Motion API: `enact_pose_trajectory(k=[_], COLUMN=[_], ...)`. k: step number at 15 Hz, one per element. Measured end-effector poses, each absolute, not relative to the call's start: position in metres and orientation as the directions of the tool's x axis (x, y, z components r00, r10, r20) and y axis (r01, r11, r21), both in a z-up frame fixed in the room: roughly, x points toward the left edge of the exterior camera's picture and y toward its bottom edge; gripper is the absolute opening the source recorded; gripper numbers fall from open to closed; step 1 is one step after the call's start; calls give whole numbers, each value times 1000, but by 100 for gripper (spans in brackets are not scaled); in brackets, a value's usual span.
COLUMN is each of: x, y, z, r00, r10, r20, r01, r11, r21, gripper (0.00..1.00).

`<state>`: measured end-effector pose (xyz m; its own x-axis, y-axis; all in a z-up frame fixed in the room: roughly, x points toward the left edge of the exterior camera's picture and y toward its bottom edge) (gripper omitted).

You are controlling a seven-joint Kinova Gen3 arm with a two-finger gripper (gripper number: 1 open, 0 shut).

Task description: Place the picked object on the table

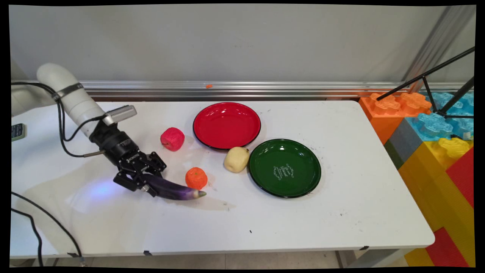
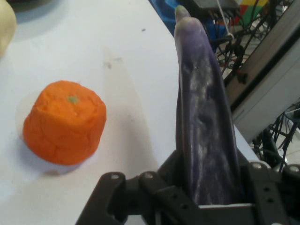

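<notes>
White counter, scuffed with dark specks, grey wall behind. My hand pinches the purple eggplant by one end, beside the orange fruit; toy blocks at right.

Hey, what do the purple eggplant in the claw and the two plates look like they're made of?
Eggplant: probably soft foam or rubber, a toy; its purple skin is matte with worn whitish patches. The claw is shut on it.
Red plate and green plate: hard and glossy, likely enamel or melamine; both show bright highlights and thin dark rims. Which of the two cannot be told.
</notes>
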<state>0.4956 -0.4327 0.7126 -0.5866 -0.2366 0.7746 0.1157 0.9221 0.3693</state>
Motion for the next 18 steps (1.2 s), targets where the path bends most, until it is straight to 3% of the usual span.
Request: enact_pose_trajectory(k=[13, 14, 18], x=[482, 482, 480], y=[-439, -440, -444], z=[679, 678, 673], r00=[-598, -598, -600], r10=[-232, -233, -231], r20=[767, 767, 766], r01=[115, 114, 106], r11=[922, 923, 926], r21=[369, 368, 363], gripper=[0, 100, 100])
